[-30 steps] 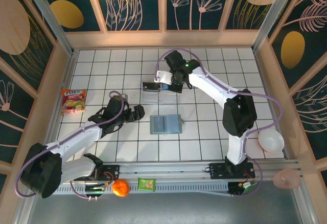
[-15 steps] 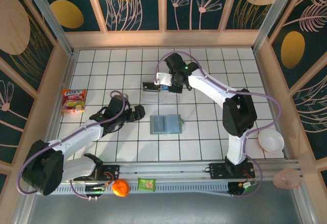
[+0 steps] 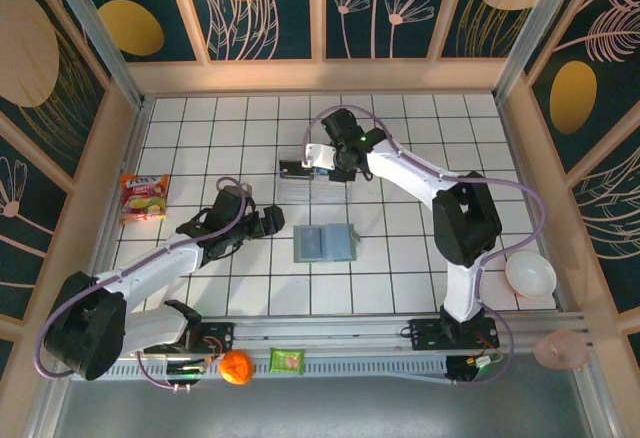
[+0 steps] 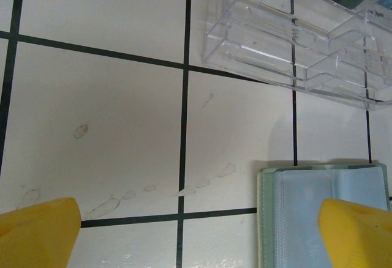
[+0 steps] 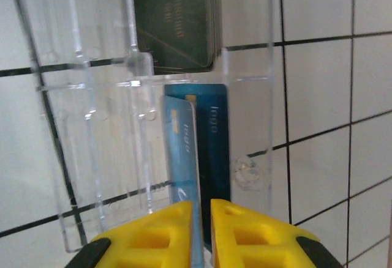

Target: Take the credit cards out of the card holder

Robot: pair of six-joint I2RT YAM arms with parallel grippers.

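Evidently your right pincer [image 5: 201, 210] brackets a credit card [image 5: 184, 152] upright for the tray [image 5: 104, 158] slot, grip unclear; left pincer [image 4: 197, 231] gapes beside the card holder [image 4: 318, 194].

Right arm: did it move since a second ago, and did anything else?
Yes. The right arm shifted slightly toward the bases, the right gripper over the clear tray with a blue card at its jaws. The left gripper, open, and the card holder stayed put.
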